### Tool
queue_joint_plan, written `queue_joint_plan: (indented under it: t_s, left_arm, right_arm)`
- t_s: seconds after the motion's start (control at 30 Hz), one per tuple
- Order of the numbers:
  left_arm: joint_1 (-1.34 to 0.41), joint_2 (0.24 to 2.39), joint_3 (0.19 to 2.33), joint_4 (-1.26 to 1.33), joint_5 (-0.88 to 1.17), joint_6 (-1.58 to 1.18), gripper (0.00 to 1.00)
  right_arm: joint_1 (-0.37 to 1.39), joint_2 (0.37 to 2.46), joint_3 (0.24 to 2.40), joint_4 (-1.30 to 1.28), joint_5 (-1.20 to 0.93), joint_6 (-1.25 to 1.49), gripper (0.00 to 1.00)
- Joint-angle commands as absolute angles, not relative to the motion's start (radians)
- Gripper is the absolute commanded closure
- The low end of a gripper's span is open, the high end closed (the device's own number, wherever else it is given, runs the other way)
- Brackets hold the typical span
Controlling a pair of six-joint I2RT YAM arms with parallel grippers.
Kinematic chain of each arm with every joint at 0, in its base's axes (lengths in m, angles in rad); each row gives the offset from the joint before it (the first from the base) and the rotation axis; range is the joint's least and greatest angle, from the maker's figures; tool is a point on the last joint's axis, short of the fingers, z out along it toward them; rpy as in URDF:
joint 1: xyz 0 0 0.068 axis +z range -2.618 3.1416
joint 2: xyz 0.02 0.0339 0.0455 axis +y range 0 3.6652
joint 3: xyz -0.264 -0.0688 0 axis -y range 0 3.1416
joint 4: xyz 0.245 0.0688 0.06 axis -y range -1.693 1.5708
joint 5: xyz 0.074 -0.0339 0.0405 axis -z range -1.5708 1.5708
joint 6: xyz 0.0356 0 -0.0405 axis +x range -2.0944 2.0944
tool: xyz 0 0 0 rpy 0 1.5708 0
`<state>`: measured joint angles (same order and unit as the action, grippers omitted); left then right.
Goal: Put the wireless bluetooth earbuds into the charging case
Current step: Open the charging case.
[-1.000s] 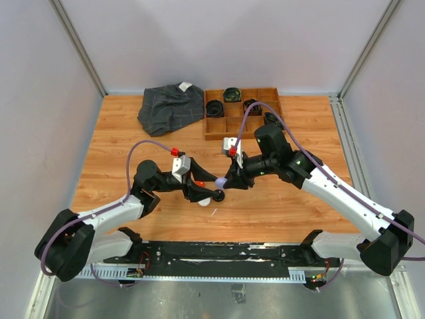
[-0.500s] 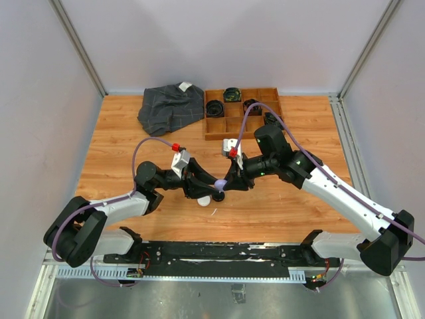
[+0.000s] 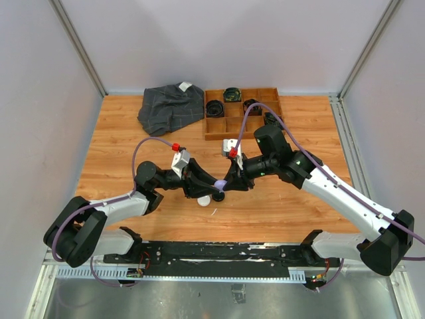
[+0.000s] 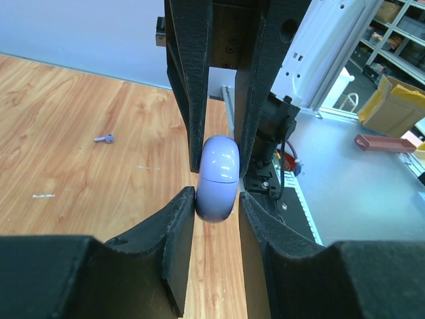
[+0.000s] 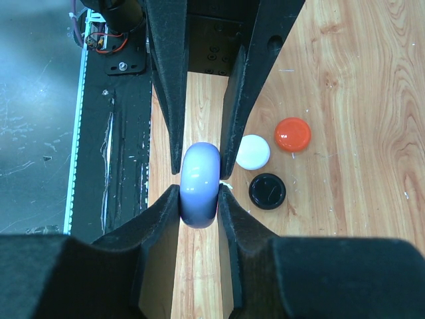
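The left claw [image 4: 217, 201] is closing around the lilac case [image 3: 219, 183] and the right claw is pinching it above the bench [image 3: 119, 133], what may be an earbud [image 4: 104, 138] lying well apart, and uneven prying would risk it squirting free.

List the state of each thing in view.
Purple case: shut, pinched in the right gripper, with the left gripper part open around it.
Left gripper: part open around the case.
Right gripper: shut on the case.
Orange puck: flat on the table.
White puck: flat on table.
Black puck: flat on table.
Cloth: crumpled.
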<state>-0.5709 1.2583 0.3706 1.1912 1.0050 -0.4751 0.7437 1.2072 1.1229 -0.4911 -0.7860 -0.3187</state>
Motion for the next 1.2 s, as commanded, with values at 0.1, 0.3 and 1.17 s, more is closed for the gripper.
queue_joint_plan:
  t_s: [0.1, 0.3, 1.17]
  left_arm:
    - [-0.585, 1.252, 0.383, 1.191, 1.024, -0.469, 0.60]
    - [-0.588, 1.251, 0.391, 1.167, 1.013, -0.454, 0.70]
    - [-0.603, 1.143, 0.326, 1.080, 0.944, -0.275, 1.00]
  right_arm:
    - [0.753, 1.197, 1.146, -0.451, -0.792, -0.331, 0.92]
    - [0.755, 1.190, 1.141, -0.441, -0.788, -0.326, 0.92]
    - [0.756, 1.121, 1.089, -0.329, -0.599, -0.265, 0.62]
